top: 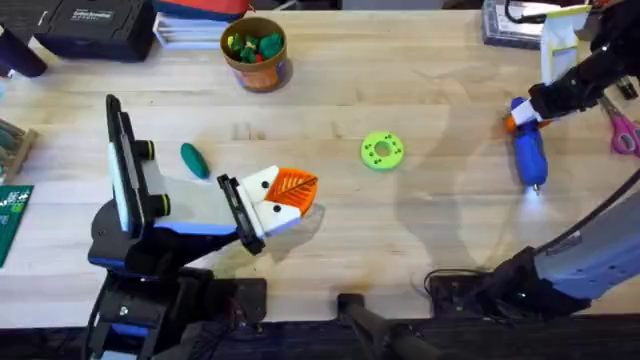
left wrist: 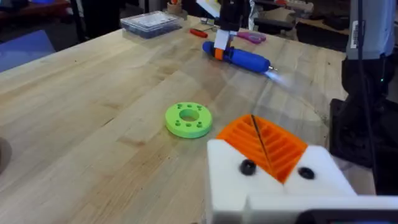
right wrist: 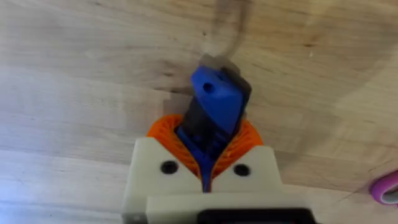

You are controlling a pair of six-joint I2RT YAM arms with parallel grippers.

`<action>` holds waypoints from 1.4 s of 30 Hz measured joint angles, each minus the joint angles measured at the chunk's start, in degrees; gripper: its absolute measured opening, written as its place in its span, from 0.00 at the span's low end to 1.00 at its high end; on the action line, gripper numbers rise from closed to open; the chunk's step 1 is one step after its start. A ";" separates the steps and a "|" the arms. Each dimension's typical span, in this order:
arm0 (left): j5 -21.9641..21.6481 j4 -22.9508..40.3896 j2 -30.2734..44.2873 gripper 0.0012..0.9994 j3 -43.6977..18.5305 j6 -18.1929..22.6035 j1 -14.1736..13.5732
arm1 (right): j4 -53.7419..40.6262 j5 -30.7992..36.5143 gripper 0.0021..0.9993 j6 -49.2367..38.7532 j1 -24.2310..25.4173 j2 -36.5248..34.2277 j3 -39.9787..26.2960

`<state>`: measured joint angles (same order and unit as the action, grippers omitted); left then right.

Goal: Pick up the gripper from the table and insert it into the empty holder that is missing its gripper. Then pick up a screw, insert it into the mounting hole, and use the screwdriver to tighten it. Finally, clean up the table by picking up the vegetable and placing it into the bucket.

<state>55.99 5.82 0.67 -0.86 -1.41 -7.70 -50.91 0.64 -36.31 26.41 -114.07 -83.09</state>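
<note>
My right gripper point(top: 520, 120) is shut on the rear end of the blue screwdriver point(top: 529, 155), which lies low and nearly flat over the table at the right with its tip lit. In the right wrist view the orange pads point(right wrist: 163, 132) clamp the screwdriver point(right wrist: 216, 99). My left gripper point(top: 303, 188) hovers mid-table, its white bases and orange ribbed pads point(left wrist: 239, 134) pressed together with nothing between. The dark green vegetable point(top: 193, 158) lies on the table beside the left arm. The bucket point(top: 255, 68) stands at the back, holding colourful pieces. A loose gripper, holder and screw are out of view.
A bright green ring disc point(top: 381, 150) lies mid-table between the arms. Pink-handled scissors point(top: 625, 135) and a clear box point(top: 510, 22) sit at the far right, a black case point(top: 90, 25) at the back left, a green board point(top: 12, 215) at the left edge.
</note>
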 joint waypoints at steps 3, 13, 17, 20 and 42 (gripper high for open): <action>-0.02 0.00 0.00 0.00 0.00 0.00 0.01 | -0.14 0.06 0.03 0.00 0.00 0.01 0.00; -0.02 0.00 0.01 0.00 0.00 0.00 0.01 | -0.88 -0.36 0.03 1.87 0.00 3.37 0.02; -0.02 0.00 0.02 0.00 0.00 0.00 0.02 | -0.95 -2.94 0.03 2.72 0.09 11.29 0.04; -0.02 0.00 0.00 0.00 0.00 0.00 0.02 | -0.86 -5.31 0.03 3.79 0.53 18.40 0.04; -0.02 0.00 0.00 0.00 0.00 0.00 0.02 | 18.41 -22.39 0.03 16.58 -0.33 63.40 26.04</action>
<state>55.96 5.82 0.67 -0.86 -1.41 -7.68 -32.49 -21.75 -19.73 26.08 -50.67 -57.05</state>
